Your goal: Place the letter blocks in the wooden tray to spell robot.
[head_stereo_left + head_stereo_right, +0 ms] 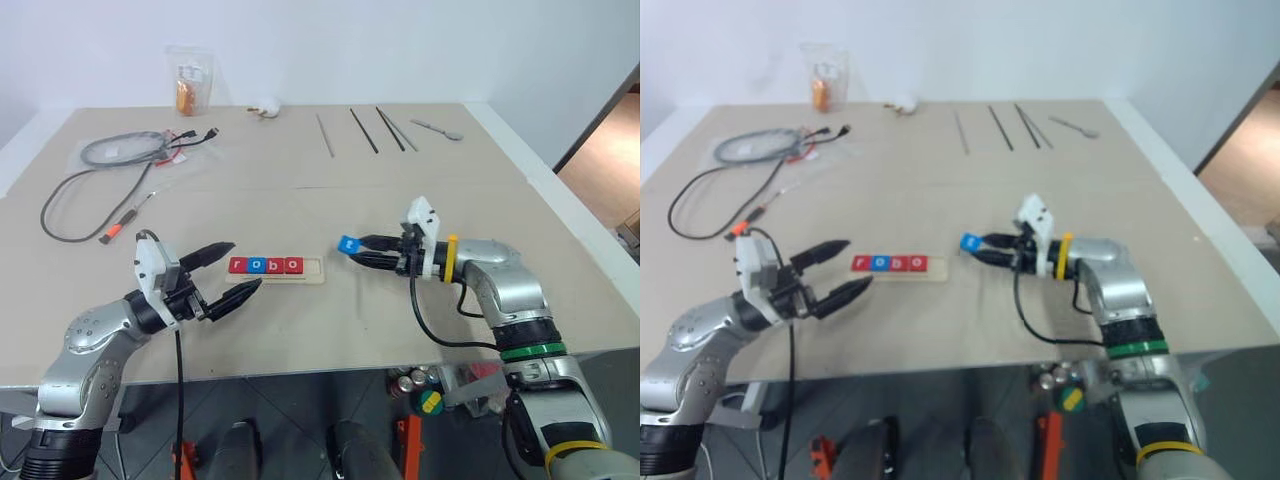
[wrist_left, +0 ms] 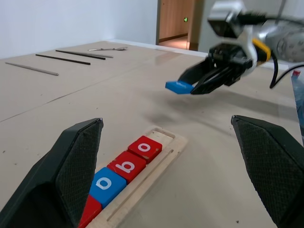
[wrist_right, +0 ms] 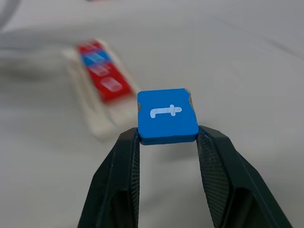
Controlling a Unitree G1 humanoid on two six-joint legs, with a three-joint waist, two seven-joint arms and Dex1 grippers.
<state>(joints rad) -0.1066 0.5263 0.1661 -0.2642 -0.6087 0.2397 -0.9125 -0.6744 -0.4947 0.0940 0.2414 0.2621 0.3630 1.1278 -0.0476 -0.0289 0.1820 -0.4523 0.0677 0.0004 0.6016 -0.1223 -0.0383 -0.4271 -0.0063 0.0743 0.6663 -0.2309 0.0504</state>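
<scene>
The wooden tray (image 1: 313, 267) lies mid-table and holds several letter blocks (image 1: 264, 265) in a row that reads r, o, b, o. Its right end is bare. My right gripper (image 1: 352, 250) hovers just right of the tray, above the table, shut on a blue letter block (image 3: 167, 115) marked t. The left wrist view shows this blue block (image 2: 178, 87) raised off the surface beyond the tray (image 2: 171, 142). My left gripper (image 1: 245, 265) is open at the tray's left end, with nothing between its fingers.
Grey and black cables (image 1: 110, 160) and a red-tipped tool (image 1: 120, 225) lie at the far left. A plastic bag (image 1: 190, 85), a small white object (image 1: 265, 110), thin rods (image 1: 350, 130) and a spoon (image 1: 437, 127) sit along the back. The table's front edge (image 1: 330, 368) is close.
</scene>
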